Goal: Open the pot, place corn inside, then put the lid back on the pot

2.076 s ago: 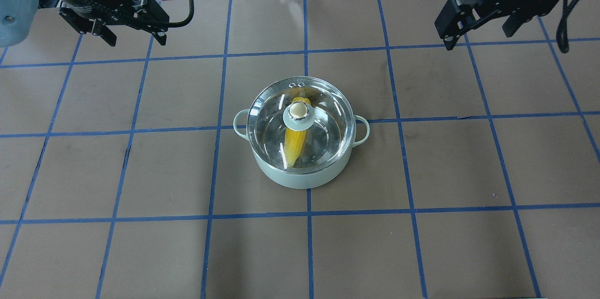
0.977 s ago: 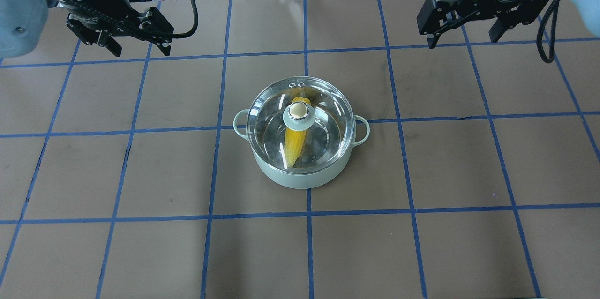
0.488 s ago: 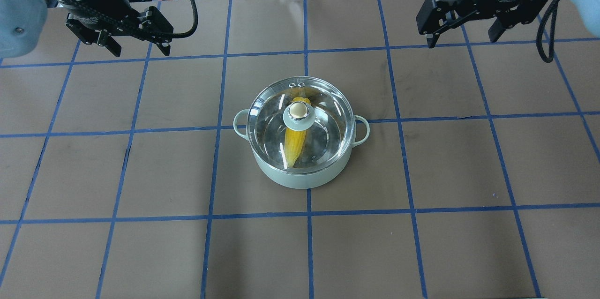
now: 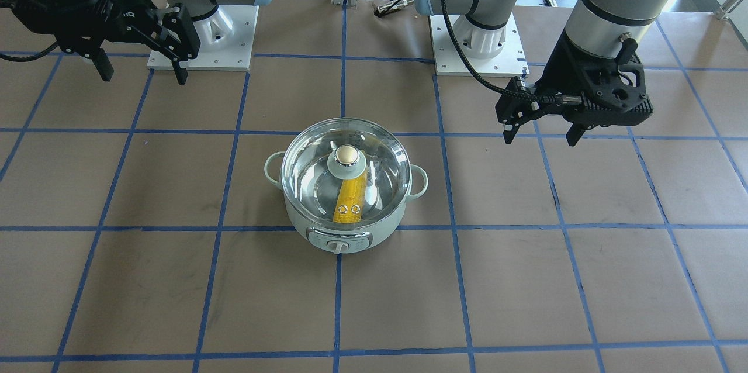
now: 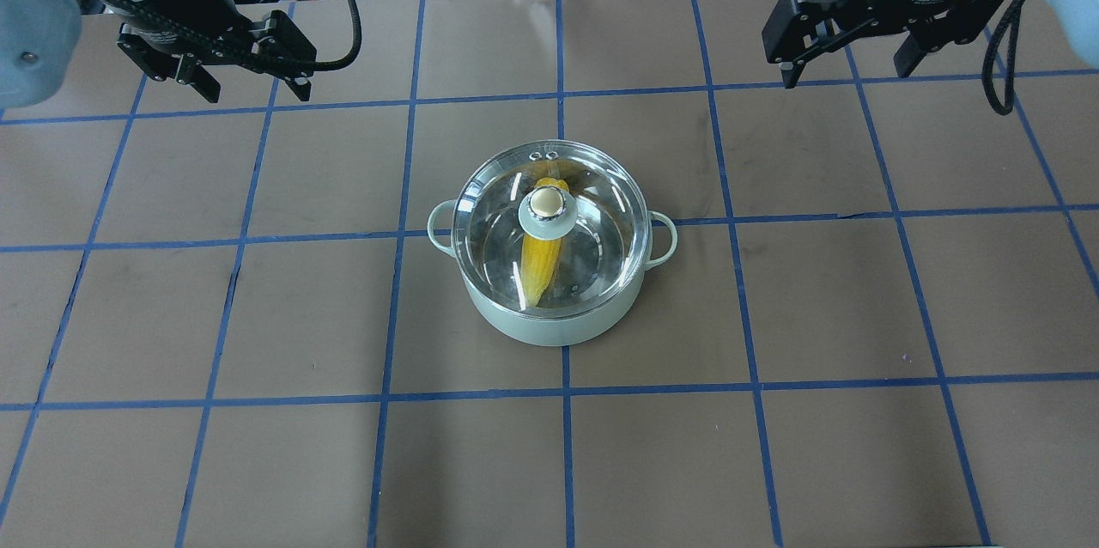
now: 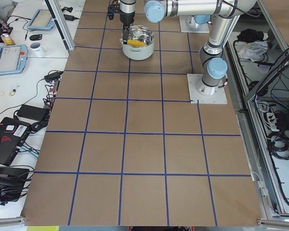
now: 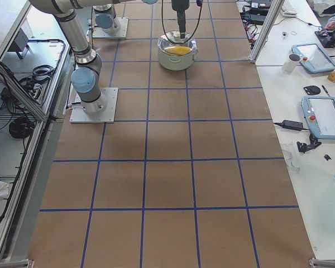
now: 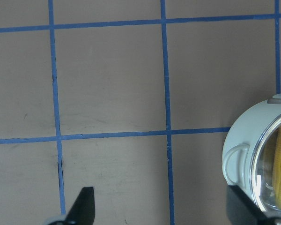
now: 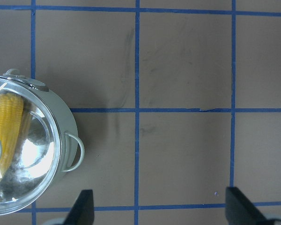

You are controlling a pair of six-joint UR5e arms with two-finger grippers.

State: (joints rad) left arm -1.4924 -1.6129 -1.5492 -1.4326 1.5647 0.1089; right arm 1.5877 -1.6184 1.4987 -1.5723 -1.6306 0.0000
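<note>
1. In the front-facing camera's view, at frame centre, the pot [image 4: 380,231] stood on the brown gridded table [image 4: 175,279]. Its control dial [image 4: 337,246] faced the lens (the overhead view, taken from behind, hid that dial).
2. The lid [image 4: 346,158] sat closed on the pot's rim, with its vent holes [image 4: 348,209] at the near edge.
3. The corn [image 4: 352,197] lay inside the pot under the glass. The knob covered its tapered end here, but the overhead view showed it.
4. Higher up, at right of frame, the left gripper [image 4: 539,139] hung well apart from the pot, jaws spread and empty. Its wrist camera caught only one loop handle [image 8: 234,159] and the pot's edge at lower right.
5. Higher still, at upper left, the right gripper [image 4: 145,76] was likewise spread and empty.
</note>
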